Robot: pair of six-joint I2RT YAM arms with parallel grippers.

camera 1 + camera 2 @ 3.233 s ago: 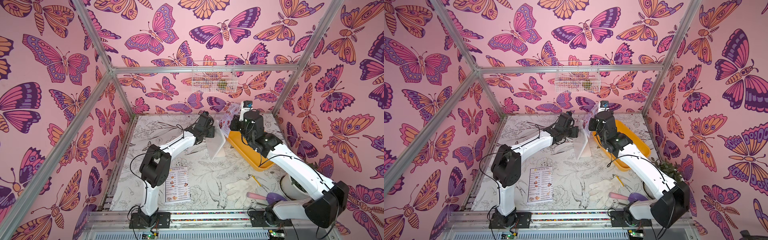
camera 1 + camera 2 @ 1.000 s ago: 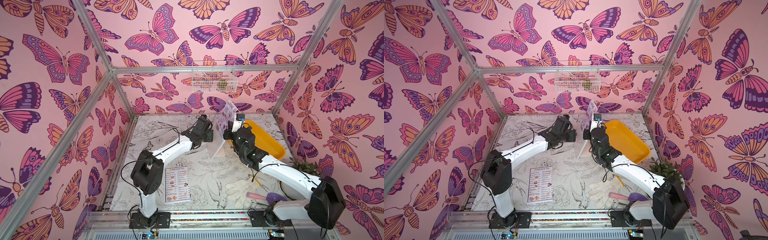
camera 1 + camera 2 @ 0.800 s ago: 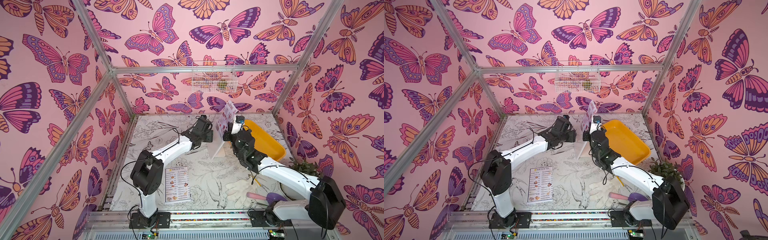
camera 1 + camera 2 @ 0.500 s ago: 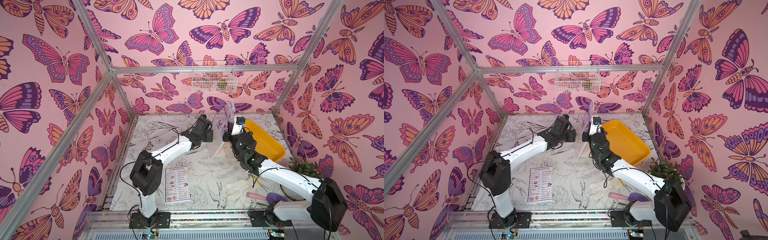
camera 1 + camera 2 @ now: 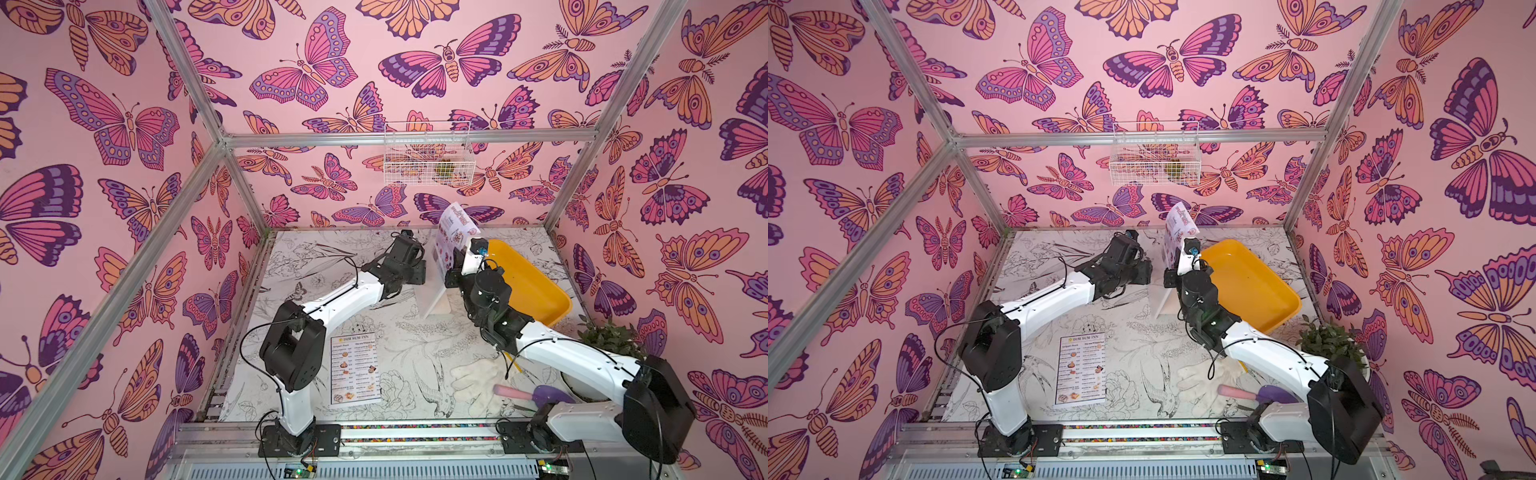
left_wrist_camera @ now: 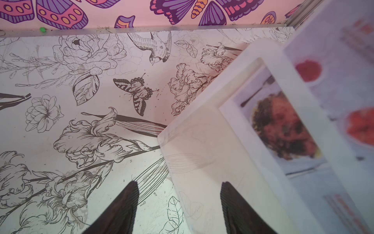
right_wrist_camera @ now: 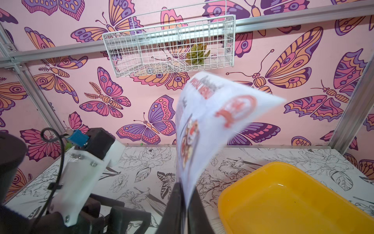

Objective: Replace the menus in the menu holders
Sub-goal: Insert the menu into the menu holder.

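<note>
The menu holder (image 5: 432, 297) (image 5: 1163, 301), a white-framed clear stand, stands upright at the back middle of the table. The pale SPECIAL MENU sheet (image 5: 455, 226) (image 5: 1177, 224) (image 7: 212, 121) sticks up out of its top. My right gripper (image 7: 185, 194) is shut on that sheet's lower edge. My left gripper (image 6: 179, 186) (image 5: 419, 272) is open beside the holder, one fingertip (image 6: 232, 200) over its clear panel (image 6: 202, 154), the other over the table. The DIM SUM INN menu (image 5: 355, 370) (image 5: 1080, 370) lies flat near the left arm's base.
A yellow tray (image 5: 540, 303) (image 7: 283, 202) lies right of the holder. Near the front right lie a white glove (image 5: 473, 376) and a pink-handled purple tool (image 5: 536, 395), with a potted plant (image 5: 606, 336) behind. A wire basket (image 5: 428, 156) hangs on the back wall.
Since three seconds ago my right gripper has brought the SPECIAL MENU sheet left from over the tray's edge to the holder. Over the last second the sheet has turned a little; the left arm has stayed put.
</note>
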